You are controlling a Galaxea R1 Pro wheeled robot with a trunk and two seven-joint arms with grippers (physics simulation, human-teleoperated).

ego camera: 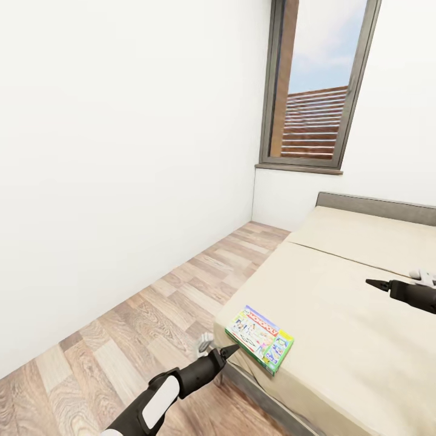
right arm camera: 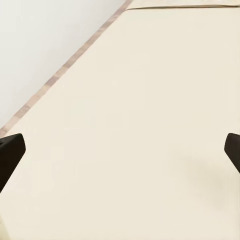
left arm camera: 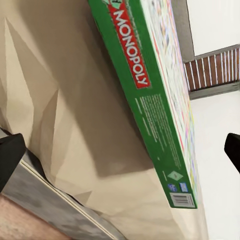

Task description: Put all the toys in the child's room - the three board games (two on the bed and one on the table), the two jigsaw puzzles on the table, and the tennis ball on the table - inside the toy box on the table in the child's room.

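A: Where is the board game found?
B: On the bed corner, at 6 o'clock, overhanging for easy side access

A: And the fingers?
B: Left fingers are spread beside its edge; right fingers are held apart, nothing grasped

White walls meet a wood plank floor. A tall dark-framed window shows daylight beside a beige bed with a grey headboard.
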